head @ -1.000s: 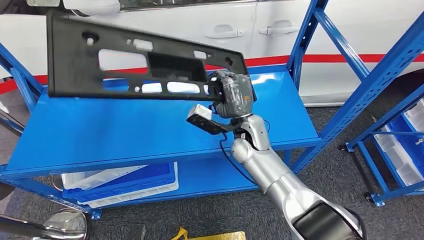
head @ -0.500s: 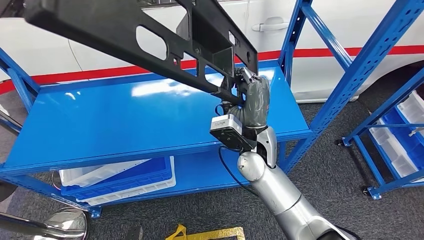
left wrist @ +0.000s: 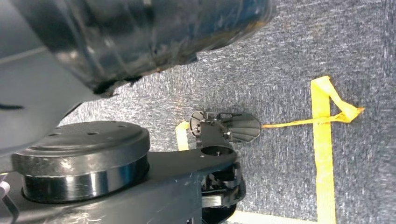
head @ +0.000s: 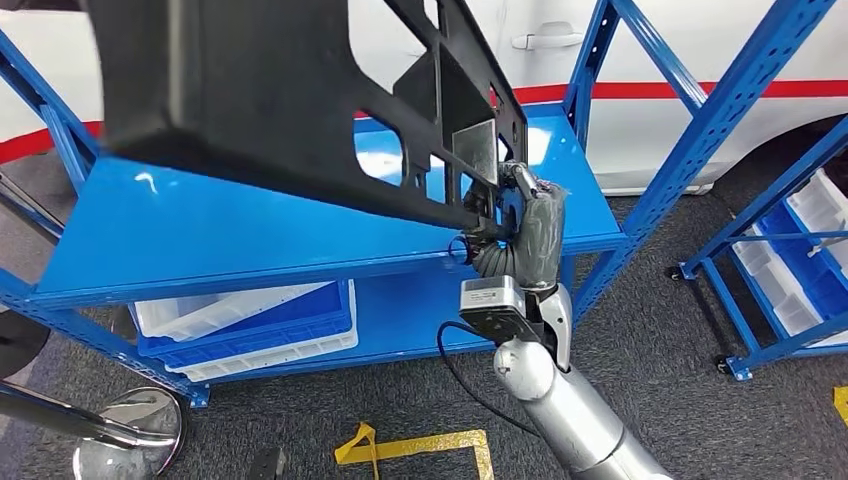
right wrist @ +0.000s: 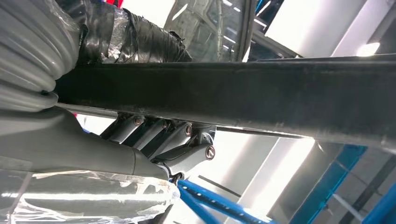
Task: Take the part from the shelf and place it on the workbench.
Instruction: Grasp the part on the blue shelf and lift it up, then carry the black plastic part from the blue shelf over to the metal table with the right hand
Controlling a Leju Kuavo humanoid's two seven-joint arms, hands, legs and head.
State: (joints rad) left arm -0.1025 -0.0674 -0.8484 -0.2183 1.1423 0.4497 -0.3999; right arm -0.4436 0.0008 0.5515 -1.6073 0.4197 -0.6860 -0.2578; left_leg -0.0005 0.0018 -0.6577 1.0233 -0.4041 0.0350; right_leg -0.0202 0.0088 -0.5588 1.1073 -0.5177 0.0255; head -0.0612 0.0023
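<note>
Part [head: 270, 110] in right robot hand [head: 525, 225], above blue shelf [head: 200, 240].

car workshop | blue steel shelving [head: 700, 140] | white car [head: 700, 50] | floor tape [head: 420, 445]

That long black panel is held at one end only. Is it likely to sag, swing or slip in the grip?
The black panel probably stays stiff: it reaches far from the right hand with no visible droop. Gripped at one end, it may tend to swing or twist as the arm turns. Its many cutouts suggest it is fairly light for its length. The edge looks smooth in the right wrist view, so slipping seems possible.
</note>
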